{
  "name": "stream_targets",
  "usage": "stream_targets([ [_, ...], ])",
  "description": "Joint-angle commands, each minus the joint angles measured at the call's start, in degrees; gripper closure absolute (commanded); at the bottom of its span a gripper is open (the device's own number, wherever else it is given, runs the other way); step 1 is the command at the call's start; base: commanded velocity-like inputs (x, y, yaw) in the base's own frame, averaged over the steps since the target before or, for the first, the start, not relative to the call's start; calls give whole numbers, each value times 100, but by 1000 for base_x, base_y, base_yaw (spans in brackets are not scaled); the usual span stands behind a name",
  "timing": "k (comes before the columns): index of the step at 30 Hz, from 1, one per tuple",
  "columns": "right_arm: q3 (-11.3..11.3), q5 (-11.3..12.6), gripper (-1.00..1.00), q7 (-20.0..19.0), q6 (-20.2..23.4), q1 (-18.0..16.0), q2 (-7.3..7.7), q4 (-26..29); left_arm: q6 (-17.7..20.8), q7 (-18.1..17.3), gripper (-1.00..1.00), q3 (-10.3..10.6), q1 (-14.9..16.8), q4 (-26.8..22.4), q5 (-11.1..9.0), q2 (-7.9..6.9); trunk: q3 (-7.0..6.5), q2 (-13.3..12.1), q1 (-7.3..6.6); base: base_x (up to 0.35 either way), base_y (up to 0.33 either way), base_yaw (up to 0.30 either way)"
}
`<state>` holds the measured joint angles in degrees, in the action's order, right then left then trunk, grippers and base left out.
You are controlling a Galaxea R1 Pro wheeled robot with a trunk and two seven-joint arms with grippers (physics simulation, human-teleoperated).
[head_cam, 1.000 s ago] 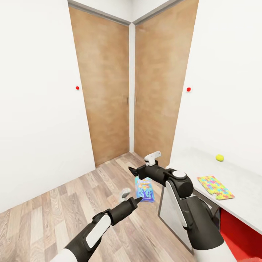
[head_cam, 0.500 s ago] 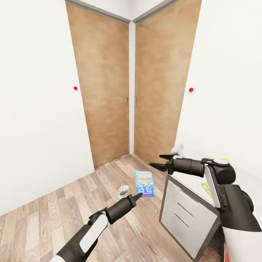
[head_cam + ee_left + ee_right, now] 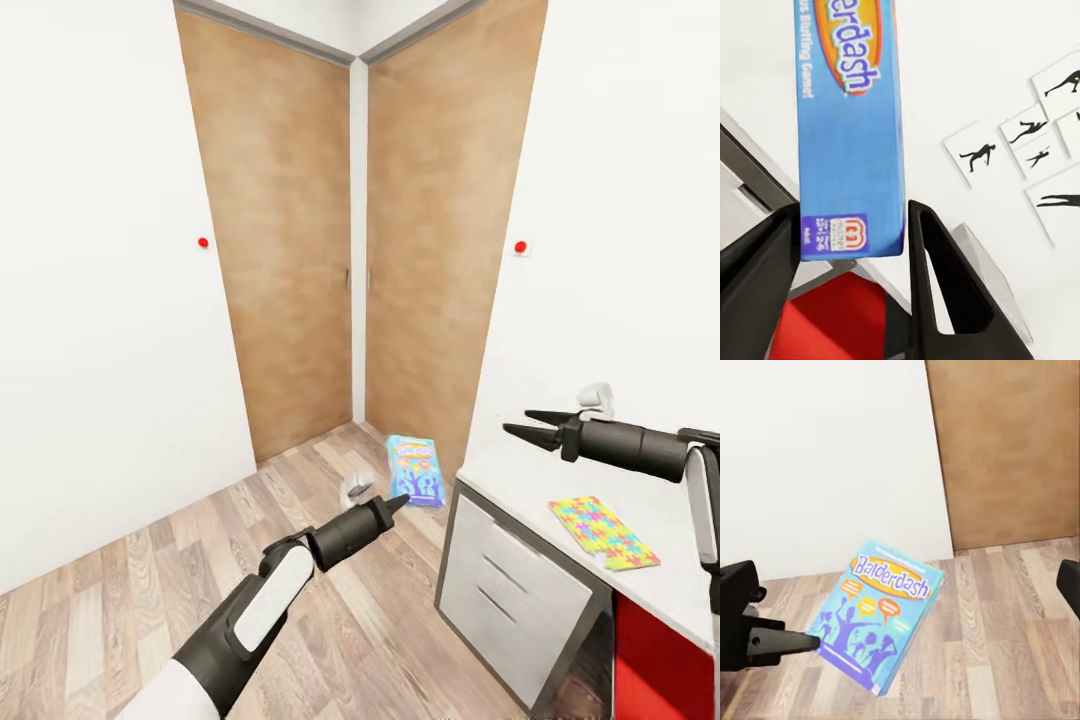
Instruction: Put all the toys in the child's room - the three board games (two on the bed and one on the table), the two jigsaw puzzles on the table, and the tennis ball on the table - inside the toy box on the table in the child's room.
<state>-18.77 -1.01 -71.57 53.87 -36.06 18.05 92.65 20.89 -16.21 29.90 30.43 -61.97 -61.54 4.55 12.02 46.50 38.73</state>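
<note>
Cardboard-like flat blue board game [image 3: 416, 470] between left hand [image 3: 847, 247] fingers.

A jigsaw puzzle [image 3: 602, 533] lies flat on the light grey table [image 3: 520, 475].

A child's room in a home, rendered in simulation: white walls meet at a corner with two tall wooden doors [image 3: 290, 280], above a wood-plank floor [image 3: 130, 590]. A light grey counter [image 3: 520, 470] with grey drawers [image 3: 510, 590] carries a jigsaw puzzle box [image 3: 602, 532]. A blue "Balderdash" board game [image 3: 877, 611] and black silhouette pictures [image 3: 1020, 146] suit a playroom.
</note>
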Motion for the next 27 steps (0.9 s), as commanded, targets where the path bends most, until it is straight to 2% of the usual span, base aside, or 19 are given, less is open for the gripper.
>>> stream_targets([
  [1,-69,-10,-100,-50,56,-6,38,1,97,120,100,2,119,25,-35,53,10,7,1,0,0,-205],
  [2,-140,-11,-100,-66,60,-4,82,1,164,238,100,3,242,66,-35,104,10,7,1,0,0,-223],
  [3,-374,-12,-100,-100,70,14,258,0,342,554,100,16,670,266,-40,259,10,7,1,0,0,-258],
  [4,-507,-12,-100,-116,73,28,398,0,416,695,100,57,927,413,-58,347,10,7,1,0,0,-272],
  [5,-571,-12,-100,-124,75,37,472,0,444,748,100,96,1031,466,-71,380,10,7,1,0,0,-277],
  [6,-722,-11,-100,-135,76,56,612,-1,485,828,100,175,1196,534,-109,429,10,7,1,0,0,-284],
  [7,-810,-9,-100,-141,77,63,668,-1,501,858,100,207,1273,554,-146,446,10,7,1,0,0,-286],
  [9,-1191,-7,-100,-155,79,79,810,-1,542,927,100,291,1498,581,-442,485,10,7,1,0,0,-291],
  [12,-1493,-5,-100,-161,84,82,875,-1,562,1024,100,326,1647,593,-696,495,10,7,1,0,0,-293],
  [14,-1574,-5,-100,-162,86,82,891,-1,601,1162,100,335,1745,572,-779,491,10,7,1,0,0,-294],
  [15,-1626,-5,-100,-163,87,82,898,-1,689,1345,100,340,1810,475,-833,491,10,7,1,0,0,-295],
  [18,-1670,-4,-100,-164,88,82,909,-1,804,1689,100,363,1862,232,-873,499,10,7,1,0,0,-295],
  [19,-1690,-4,-100,-167,88,79,913,-1,848,1911,100,429,1877,93,-904,502,10,7,1,0,0,-295],
  [22,-1739,-4,-100,-232,120,70,925,-1,870,2130,100,516,1887,-30,-1039,497,10,7,1,0,0,-296],
  [23,-1864,-4,-100,-403,182,71,993,-1,873,2227,100,554,1889,-73,-1157,490,10,7,1,0,0,-296],
  [24,-2167,-4,-100,-853,279,98,1219,-1,876,2333,100,594,1892,-83,-1260,482,10,7,1,0,0,-296],
  [26,-2369,-6,-100,-1205,318,131,1354,-1,878,2376,100,607,1894,-78,-1299,475,10,7,1,0,0,-296],
  [27,-2539,-7,-100,-1460,343,156,1441,-1,880,2400,100,616,1895,-78,-1338,466,10,7,1,0,0,-296],
])
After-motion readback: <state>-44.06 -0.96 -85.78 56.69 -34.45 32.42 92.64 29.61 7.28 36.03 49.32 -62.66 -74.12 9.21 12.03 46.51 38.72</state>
